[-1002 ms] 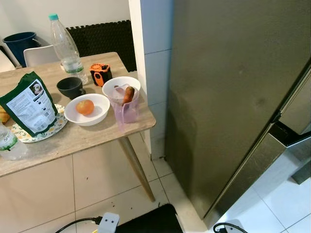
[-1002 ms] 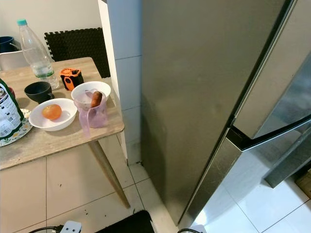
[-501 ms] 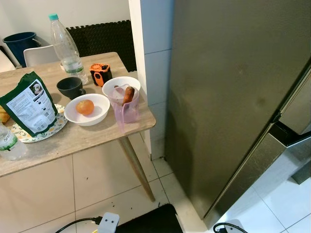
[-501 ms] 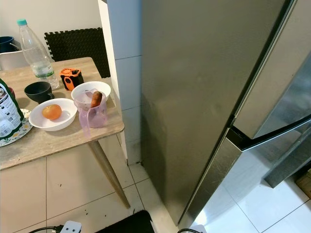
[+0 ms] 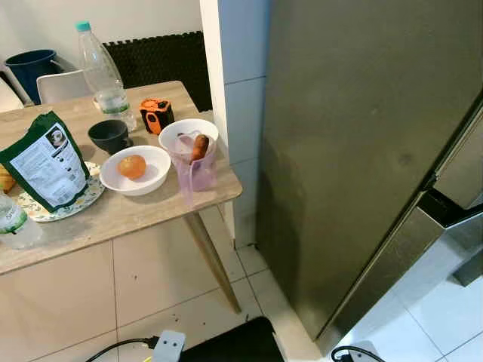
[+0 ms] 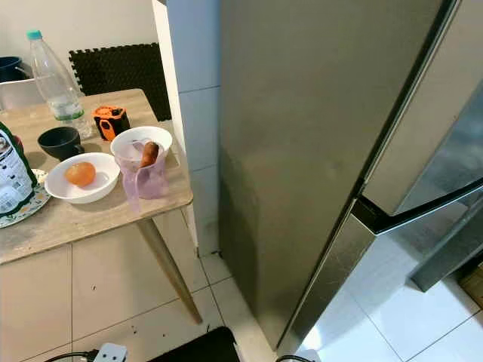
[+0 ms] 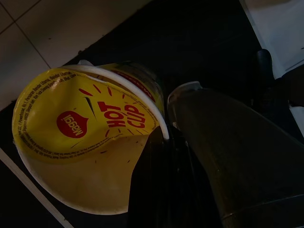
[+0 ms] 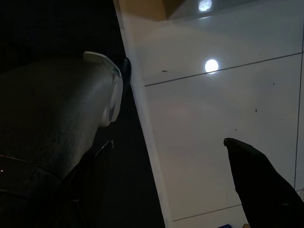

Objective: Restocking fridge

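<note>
The tall grey fridge (image 5: 355, 151) stands to the right of the table with its doors closed. In the dim left wrist view my left gripper (image 7: 164, 142) is shut on the rim of a yellow Maggi Hot Cup noodle cup (image 7: 80, 128), low over the floor beside my dark leg. My right gripper (image 8: 166, 175) hangs open above the white floor tiles, with nothing between its fingers (image 8: 256, 180).
A wooden table (image 5: 128, 211) on the left carries a white bowl with an orange fruit (image 5: 132, 166), a bowl, a pink jug with a carrot (image 5: 198, 147), a water bottle (image 5: 102, 72), a green bag (image 5: 41, 162) and a black cup (image 5: 109, 136). The pale box with a cable is part of my arm.
</note>
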{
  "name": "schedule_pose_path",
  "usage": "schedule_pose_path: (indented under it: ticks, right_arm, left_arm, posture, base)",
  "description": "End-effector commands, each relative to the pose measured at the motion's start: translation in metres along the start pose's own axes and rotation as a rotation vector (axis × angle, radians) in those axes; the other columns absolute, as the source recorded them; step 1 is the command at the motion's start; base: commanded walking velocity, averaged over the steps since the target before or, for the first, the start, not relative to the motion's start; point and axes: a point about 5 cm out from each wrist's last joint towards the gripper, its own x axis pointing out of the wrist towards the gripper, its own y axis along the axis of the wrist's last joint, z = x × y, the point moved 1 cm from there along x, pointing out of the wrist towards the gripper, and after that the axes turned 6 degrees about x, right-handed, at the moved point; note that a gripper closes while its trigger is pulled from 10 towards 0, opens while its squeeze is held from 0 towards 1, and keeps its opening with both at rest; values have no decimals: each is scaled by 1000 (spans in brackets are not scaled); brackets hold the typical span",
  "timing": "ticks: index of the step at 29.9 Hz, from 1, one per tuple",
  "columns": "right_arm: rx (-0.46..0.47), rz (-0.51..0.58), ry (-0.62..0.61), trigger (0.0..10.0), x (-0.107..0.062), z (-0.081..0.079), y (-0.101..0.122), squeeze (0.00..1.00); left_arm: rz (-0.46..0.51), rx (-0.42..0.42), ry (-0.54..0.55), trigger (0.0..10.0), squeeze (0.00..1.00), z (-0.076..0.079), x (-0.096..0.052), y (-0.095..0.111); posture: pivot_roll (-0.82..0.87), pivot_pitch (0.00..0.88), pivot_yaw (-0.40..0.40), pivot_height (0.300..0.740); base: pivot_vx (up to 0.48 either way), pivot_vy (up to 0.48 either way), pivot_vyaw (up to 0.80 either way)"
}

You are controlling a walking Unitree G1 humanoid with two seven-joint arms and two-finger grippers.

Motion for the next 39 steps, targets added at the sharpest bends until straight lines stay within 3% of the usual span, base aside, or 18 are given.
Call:
schedule_pose_path:
  ticks: [1, 31, 39]
  right_arm:
    - [1, -23, 21, 10000, 0, -6, -7, 0]
    - [-3, -20, 15, 10000, 0, -3, -5, 0]
    - [-4, -18, 8, 10000, 0, 0, -4, 0]
  left_arm:
    - [-53, 0, -34, 10000, 0, 10, 0, -15]
    - [-49, -12, -38, 10000, 0, 13, 1, -13]
    - [-29, -56, -17, 10000, 0, 16, 2, -10]
  posture:
    - [-5, 71, -4, 740]
    - [-6, 69, -11, 740]
    - [-21, 73, -22, 740]
  base:
    - [0, 0, 0]
    - [0, 0, 0]
    - [0, 0, 0]
